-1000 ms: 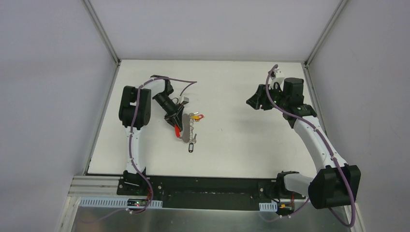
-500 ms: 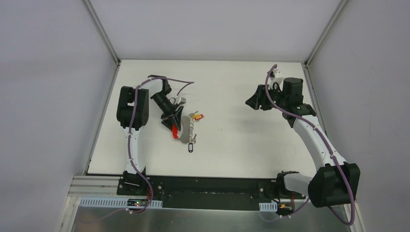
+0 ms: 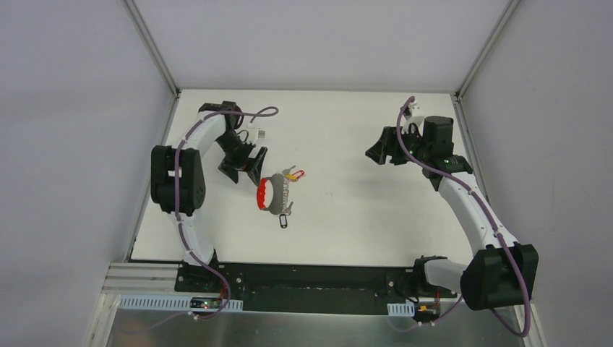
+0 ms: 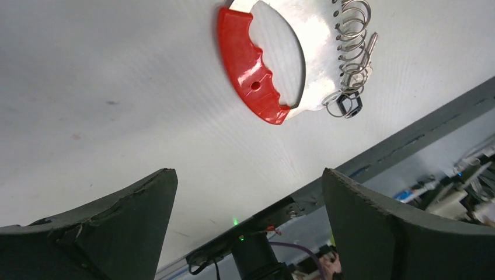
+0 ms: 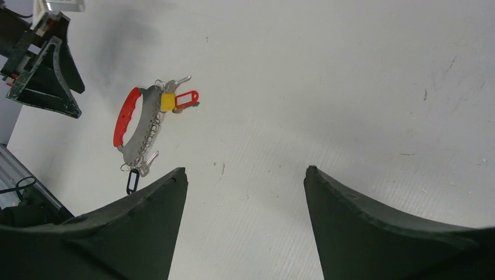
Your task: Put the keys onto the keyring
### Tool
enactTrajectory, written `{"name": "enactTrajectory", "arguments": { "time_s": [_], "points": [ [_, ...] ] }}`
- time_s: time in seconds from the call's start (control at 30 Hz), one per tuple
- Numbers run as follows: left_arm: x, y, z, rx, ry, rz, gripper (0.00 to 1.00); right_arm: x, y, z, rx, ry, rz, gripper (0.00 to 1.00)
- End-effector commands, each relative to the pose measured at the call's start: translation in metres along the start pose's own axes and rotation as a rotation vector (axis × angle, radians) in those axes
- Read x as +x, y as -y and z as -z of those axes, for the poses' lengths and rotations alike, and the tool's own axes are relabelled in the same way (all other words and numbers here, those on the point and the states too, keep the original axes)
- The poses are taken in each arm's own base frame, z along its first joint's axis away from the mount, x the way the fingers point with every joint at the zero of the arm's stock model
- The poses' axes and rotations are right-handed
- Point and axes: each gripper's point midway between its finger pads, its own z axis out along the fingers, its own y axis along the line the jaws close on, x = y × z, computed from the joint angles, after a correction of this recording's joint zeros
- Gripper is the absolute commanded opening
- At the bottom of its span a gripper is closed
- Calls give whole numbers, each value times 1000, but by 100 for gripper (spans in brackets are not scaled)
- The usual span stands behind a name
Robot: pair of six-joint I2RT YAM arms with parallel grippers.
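Note:
The keyring (image 3: 271, 195) lies flat on the white table, a thick red arc (image 3: 262, 193) on its left and grey metal with a wire coil on its right. Keys with a red and a yellow tag (image 3: 293, 173) sit at its top end, and a small black tag (image 3: 283, 221) at its bottom end. My left gripper (image 3: 243, 173) stands open just up and left of the ring, apart from it. In the left wrist view the red arc (image 4: 251, 76) lies beyond the open left gripper (image 4: 248, 172). My right gripper (image 5: 245, 169) is open and empty, far right of the keyring (image 5: 140, 131).
The table's dark front rail (image 4: 408, 134) runs past the ring in the left wrist view. Grey walls close in the table on the left, back and right (image 3: 549, 108). Both arm bases sit on the black rail (image 3: 311, 278) at the near edge.
The left gripper has opened, let go of the keyring's red arc and drawn back up and to the left. The ring now lies flat. The right arm has hardly moved.

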Motion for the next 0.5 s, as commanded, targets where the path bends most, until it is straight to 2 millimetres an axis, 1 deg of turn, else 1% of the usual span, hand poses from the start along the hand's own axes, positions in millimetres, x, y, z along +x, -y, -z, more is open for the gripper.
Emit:
{"name": "enactTrajectory", "arguments": {
  "time_s": [0.0, 0.07, 0.13, 0.17, 0.3, 0.33, 0.47],
  "points": [
    [-5, -15, 32, -185, 167, -58, 99, -20, 0, 5, 15, 50, 28, 80],
    [-11, -18, 42, -245, 259, -72, 99, -23, 1, 5, 25, 56, 29, 87],
    [-14, -23, 53, -307, 334, -81, 99, -27, 3, 5, 37, 59, 30, 98],
    [-18, -26, 60, -345, 380, -88, 99, -29, 3, 5, 42, 61, 30, 99],
    [-19, -29, 83, -445, 526, -98, 99, -36, 4, 7, 59, 69, 42, 100],
    [-19, -28, 93, -470, 572, -97, 99, -38, 6, 7, 67, 70, 42, 100],
    [-16, -23, 114, -516, 684, -91, 99, -42, 8, 6, 81, 73, 43, 100]
  ]
}}
